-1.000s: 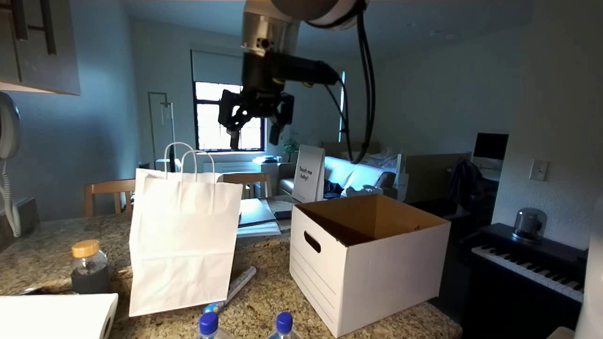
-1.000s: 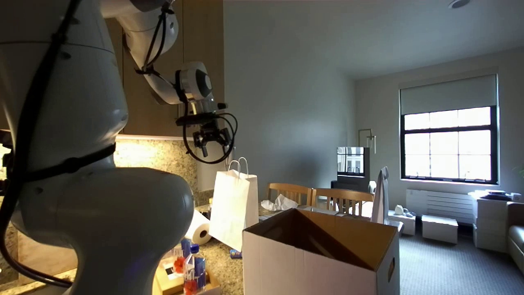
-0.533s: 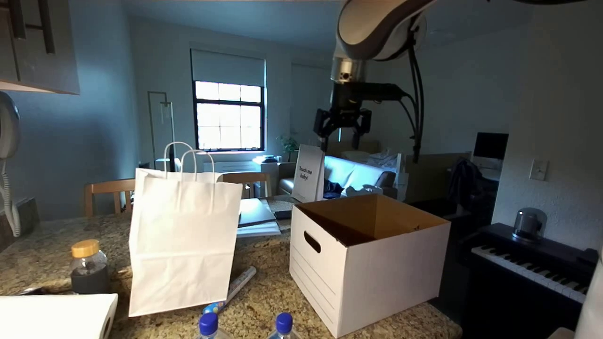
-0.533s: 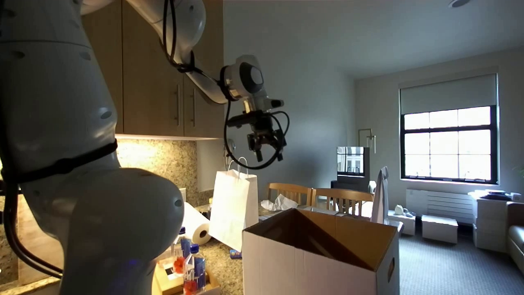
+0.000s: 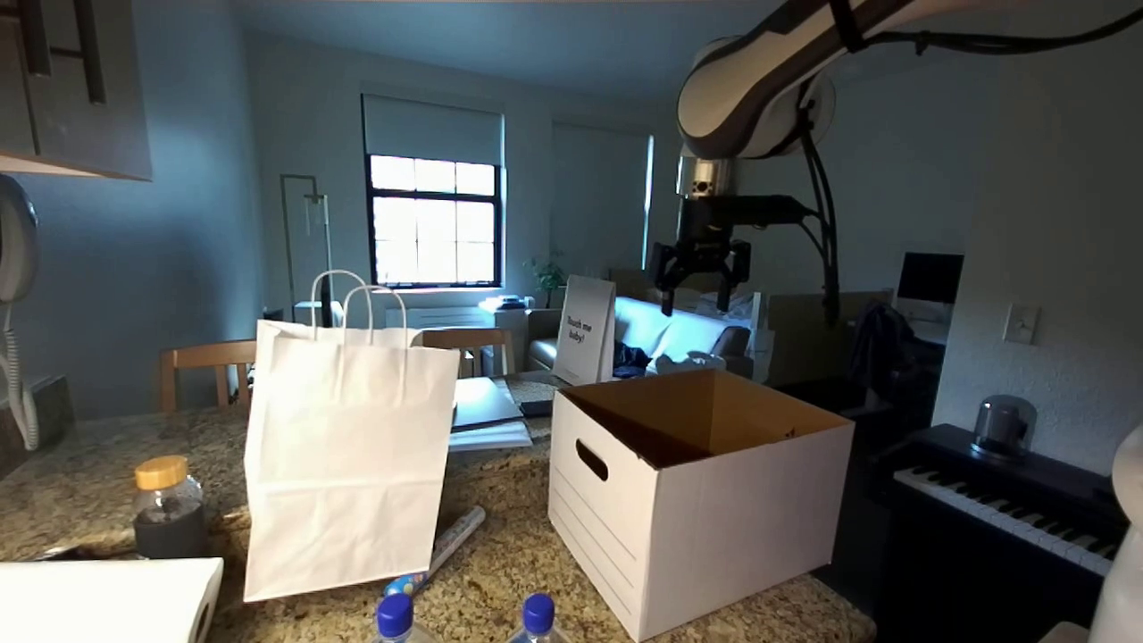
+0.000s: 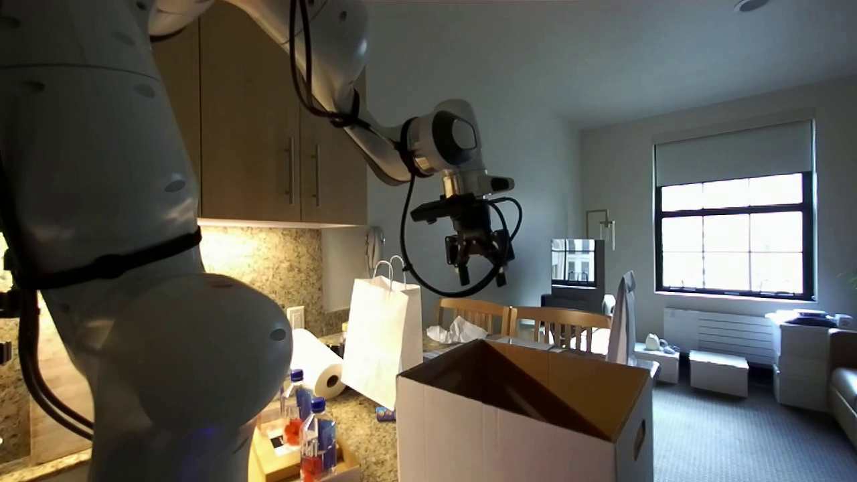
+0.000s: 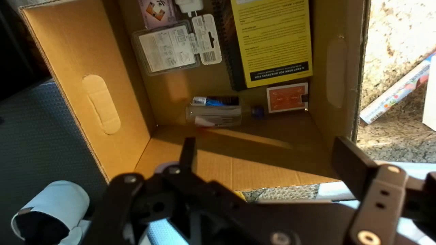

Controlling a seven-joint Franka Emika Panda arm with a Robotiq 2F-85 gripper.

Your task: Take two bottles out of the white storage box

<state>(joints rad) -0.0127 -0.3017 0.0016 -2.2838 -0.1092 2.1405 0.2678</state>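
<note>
Bottle (image 7: pixel 218 117) in box (image 5: pixel 750 527), "INVESTORS PICK" book (image 7: pixel 276 41), sign (image 5: pixel 585 344) ("Touch me baby!")

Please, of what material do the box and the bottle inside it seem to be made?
Box: probably cardboard, matt white outside, with raw brown inside and along its top edges.
Bottle: likely smooth, clear plastic, as brown shows through its ends; glass remains possible.

White outside with thin ruled lines, brown inside, on the storage box (image 5: pixel 701 505), lower right in an exterior view; clear with blue caps (image 5: pixel 395 614) on the bottles (image 5: pixel 538 618), bottom centre; black on the gripper (image 5: pixel 696 305), upper right. Yellow with a black band on the book (image 7: pixel 274 44), top of the wrist view.
</note>
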